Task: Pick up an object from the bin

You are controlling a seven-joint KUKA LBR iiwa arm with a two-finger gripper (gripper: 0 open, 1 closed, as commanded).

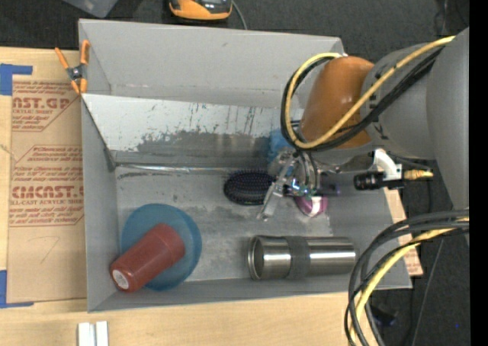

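My gripper (284, 184) hangs low over the right half of the bin, under the arm's orange cover. Just left of it, nearly touching, lies a black round brush head (246, 187) with bristles up. Right beside the gripper on its other side is a small purple and white thing (310, 204), partly hidden by the wrist. A steel cylinder flask (301, 257) lies on its side a little in front of the gripper. A blue thing (275, 145) peeks out behind the gripper by the back wall.
A red plastic cup (148, 257) lies on its side on a blue round lid (187, 232) in the bin's front left corner. The arm and its cables cover the bin's right wall.
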